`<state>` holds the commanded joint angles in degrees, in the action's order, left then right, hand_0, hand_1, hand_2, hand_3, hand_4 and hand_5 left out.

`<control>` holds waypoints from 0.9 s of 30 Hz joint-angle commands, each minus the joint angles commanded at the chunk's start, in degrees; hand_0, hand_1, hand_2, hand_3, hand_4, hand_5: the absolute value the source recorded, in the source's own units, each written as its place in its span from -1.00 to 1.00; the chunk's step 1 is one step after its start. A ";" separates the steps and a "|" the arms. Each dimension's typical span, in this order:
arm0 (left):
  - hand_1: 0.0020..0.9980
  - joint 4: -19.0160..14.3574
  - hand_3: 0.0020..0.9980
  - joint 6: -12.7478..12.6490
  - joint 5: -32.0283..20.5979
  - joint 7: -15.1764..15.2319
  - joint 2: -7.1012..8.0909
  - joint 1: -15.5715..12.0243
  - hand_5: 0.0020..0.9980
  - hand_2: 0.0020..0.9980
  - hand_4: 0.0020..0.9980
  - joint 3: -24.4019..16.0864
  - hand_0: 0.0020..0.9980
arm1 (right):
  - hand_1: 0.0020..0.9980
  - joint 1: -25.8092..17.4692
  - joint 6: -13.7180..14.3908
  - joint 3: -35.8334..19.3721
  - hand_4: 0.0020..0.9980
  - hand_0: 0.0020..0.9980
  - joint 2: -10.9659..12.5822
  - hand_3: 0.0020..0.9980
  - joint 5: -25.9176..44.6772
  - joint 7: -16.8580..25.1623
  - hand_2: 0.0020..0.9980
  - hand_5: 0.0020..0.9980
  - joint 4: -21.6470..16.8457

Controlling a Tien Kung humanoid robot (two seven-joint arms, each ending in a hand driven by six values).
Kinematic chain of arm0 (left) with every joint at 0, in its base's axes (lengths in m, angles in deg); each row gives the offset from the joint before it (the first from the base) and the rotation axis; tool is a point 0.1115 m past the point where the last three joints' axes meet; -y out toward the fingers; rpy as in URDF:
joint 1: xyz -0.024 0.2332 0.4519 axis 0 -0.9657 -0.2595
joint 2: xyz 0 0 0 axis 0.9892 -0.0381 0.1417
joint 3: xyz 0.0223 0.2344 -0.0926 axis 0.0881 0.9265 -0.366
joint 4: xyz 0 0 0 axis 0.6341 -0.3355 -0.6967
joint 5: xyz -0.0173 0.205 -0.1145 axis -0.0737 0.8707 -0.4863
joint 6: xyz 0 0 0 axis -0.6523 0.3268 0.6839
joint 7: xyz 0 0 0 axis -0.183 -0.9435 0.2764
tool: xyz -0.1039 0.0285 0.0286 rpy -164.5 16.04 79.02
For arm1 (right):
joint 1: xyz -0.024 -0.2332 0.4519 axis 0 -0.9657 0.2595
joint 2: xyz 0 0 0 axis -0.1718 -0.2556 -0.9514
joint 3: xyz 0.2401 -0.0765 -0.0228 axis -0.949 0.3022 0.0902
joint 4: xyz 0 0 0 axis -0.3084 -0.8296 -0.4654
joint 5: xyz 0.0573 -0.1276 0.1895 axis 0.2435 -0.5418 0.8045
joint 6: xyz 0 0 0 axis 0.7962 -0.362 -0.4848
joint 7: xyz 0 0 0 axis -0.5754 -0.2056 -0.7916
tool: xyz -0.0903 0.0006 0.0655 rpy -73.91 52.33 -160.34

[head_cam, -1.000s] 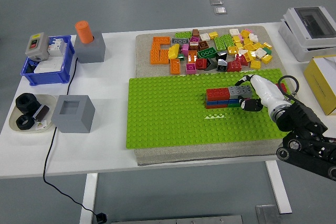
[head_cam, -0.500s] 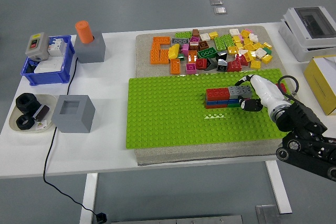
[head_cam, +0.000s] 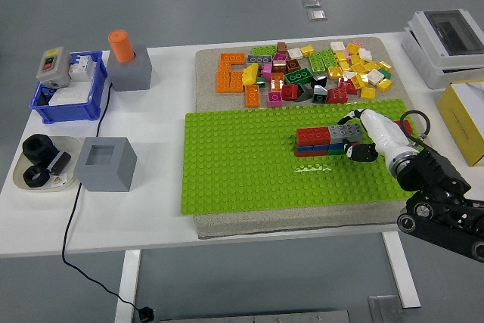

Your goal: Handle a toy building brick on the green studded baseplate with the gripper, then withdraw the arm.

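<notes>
The green studded baseplate (head_cam: 242, 164) lies on a beige mat in the middle of the table. On its right part stands a small stack: a red brick (head_cam: 312, 135) and a grey brick (head_cam: 345, 131) over a blue and green layer (head_cam: 321, 149). My right hand (head_cam: 357, 135), white with dark fingers (head_cam: 361, 152), comes in from the lower right and reaches the stack's right end. One finger curls over the far side of the grey brick and the thumb lies against the near side. My left arm is out of view.
Loose bricks (head_cam: 302, 73) are heaped on the mat behind the baseplate. At the left stand two grey blocks (head_cam: 105, 163), one with an orange cylinder (head_cam: 120, 46), a blue bin (head_cam: 66, 94) and a dish of black nuts (head_cam: 41, 163). Boxes (head_cam: 454, 43) sit at the right edge.
</notes>
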<state>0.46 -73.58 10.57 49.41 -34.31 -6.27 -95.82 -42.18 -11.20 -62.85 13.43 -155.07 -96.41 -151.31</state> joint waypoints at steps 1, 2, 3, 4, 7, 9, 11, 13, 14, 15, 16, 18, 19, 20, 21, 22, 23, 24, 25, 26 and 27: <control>0.75 -0.01 0.41 -0.01 0.04 -0.03 0.01 -0.01 0.19 0.64 0.75 -0.04 0.66 | 0.85 0.00 0.00 0.01 0.10 1.00 0.00 0.32 0.03 0.00 0.84 -1.00 0.00; 0.75 -0.01 0.41 -0.02 0.05 -0.04 0.03 -0.02 0.19 0.64 0.75 -0.05 0.66 | 0.85 -0.01 0.01 0.01 0.04 1.00 0.01 0.34 0.06 0.01 0.85 -1.00 0.00; 0.75 -0.01 0.41 -0.02 0.06 -0.05 0.03 -0.02 0.19 0.64 0.75 -0.06 0.66 | 0.85 -0.01 0.02 0.01 0.04 1.00 0.01 0.34 0.09 0.02 0.85 -1.00 0.01; 0.75 -0.01 0.41 -0.02 0.06 -0.05 0.04 -0.02 0.19 0.64 0.75 -0.06 0.66 | 0.85 -0.01 0.02 0.02 0.04 1.00 0.00 0.34 0.12 0.02 0.85 -1.00 0.01; 0.75 -0.02 0.41 0.00 0.00 -0.05 0.03 -0.02 0.19 0.64 0.75 0.01 0.66 | 0.85 -0.03 0.05 0.03 0.04 1.00 -0.01 0.34 0.18 0.03 0.85 -1.00 0.02; 0.75 -0.02 0.41 0.02 -0.04 -0.05 0.02 -0.01 0.19 0.64 0.75 0.05 0.66 | 0.85 -0.03 0.06 0.05 0.04 1.00 -0.02 0.34 0.20 0.04 0.85 -1.00 0.02; 0.75 -0.02 0.41 0.01 0.00 -0.09 0.03 0.00 0.19 0.64 0.75 0.00 0.66 | 0.85 -0.02 0.06 0.08 0.04 1.00 -0.03 0.34 0.24 0.05 0.85 -1.00 0.02; 0.75 -0.03 0.41 -0.02 0.03 -0.12 0.04 -0.01 0.19 0.64 0.75 -0.05 0.66 | 0.85 -0.02 0.08 0.10 0.04 1.00 -0.03 0.34 0.29 0.09 0.85 -1.00 0.01; 0.75 -0.04 0.41 -0.03 0.05 -0.13 0.04 -0.02 0.19 0.64 0.75 -0.07 0.66 | 0.85 -0.03 0.08 0.11 0.03 1.00 -0.04 0.36 0.30 0.10 0.86 -0.98 0.01; 0.75 -0.04 0.41 -0.03 0.05 -0.14 0.04 -0.02 0.19 0.64 0.75 -0.08 0.66 | 0.85 -0.03 0.09 0.11 0.03 1.00 -0.05 0.36 0.33 0.12 0.86 -0.98 0.01; 0.75 -0.04 0.41 -0.03 0.05 -0.15 0.04 -0.02 0.19 0.64 0.75 -0.08 0.66 | 0.85 -0.03 0.09 0.12 0.03 1.00 -0.06 0.36 0.33 0.14 0.86 -0.98 0.01; 0.75 -0.05 0.41 -0.02 0.03 -0.16 0.04 -0.02 0.19 0.64 0.75 -0.06 0.66 | 0.85 -0.04 0.10 0.12 0.03 1.00 -0.07 0.36 0.37 0.19 0.86 -0.98 -0.01; 0.75 -0.05 0.41 -0.02 0.04 -0.18 0.04 -0.02 0.19 0.64 0.75 -0.06 0.66 | 0.85 -0.04 0.09 0.12 0.03 1.00 -0.07 0.36 0.40 0.20 0.86 -0.98 -0.01; 0.75 -0.05 0.41 -0.01 0.02 -0.18 0.04 -0.03 0.19 0.64 0.74 -0.05 0.66 | 0.85 -0.05 0.09 0.12 0.06 1.00 -0.06 0.37 0.42 0.22 0.86 -0.98 -0.02; 0.75 -0.06 0.41 -0.01 0.01 -0.20 0.05 -0.04 0.19 0.64 0.74 -0.04 0.66 | 0.85 -0.07 0.08 0.10 0.06 1.00 -0.05 0.37 0.45 0.23 0.86 -0.98 -0.02; 0.75 -0.06 0.41 -0.02 0.08 -0.23 0.05 -0.05 0.19 0.64 0.74 -0.10 0.66 | 0.85 -0.08 0.07 0.09 0.06 1.00 -0.04 0.37 0.46 0.25 0.86 -0.98 -0.02; 0.75 -0.06 0.41 -0.02 0.08 -0.24 0.05 -0.06 0.19 0.64 0.74 -0.10 0.66 | 0.85 -0.08 0.07 0.08 0.06 1.00 -0.03 0.37 0.48 0.27 0.86 -0.98 -0.02; 0.75 -0.06 0.41 -0.01 0.07 -0.25 0.05 -0.06 0.19 0.64 0.74 -0.09 0.66 | 0.85 -0.08 0.06 0.08 0.06 1.00 -0.02 0.37 0.51 0.28 0.86 -0.98 -0.03; 0.75 -0.06 0.41 -0.01 0.07 -0.25 0.05 -0.06 0.19 0.64 0.74 -0.08 0.66 | 0.85 -0.08 0.06 0.08 0.06 1.00 -0.02 0.37 0.52 0.29 0.86 -0.98 -0.03; 0.75 -0.06 0.41 -0.01 0.06 -0.23 0.05 -0.06 0.18 0.64 0.74 -0.08 0.66 | 0.86 -0.09 0.04 0.07 0.12 1.00 -0.01 0.38 0.57 0.31 0.88 -0.98 -0.04; 0.75 -0.05 0.41 -0.01 0.06 -0.21 0.05 -0.06 0.18 0.64 0.74 -0.07 0.66 | 0.86 -0.10 0.01 0.07 0.12 1.00 0.00 0.38 0.64 0.33 0.88 -0.98 -0.05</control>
<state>0.40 -73.59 10.63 49.19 -34.26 -6.32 -95.89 -42.27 -11.19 -62.78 13.44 -154.43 -96.08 -151.36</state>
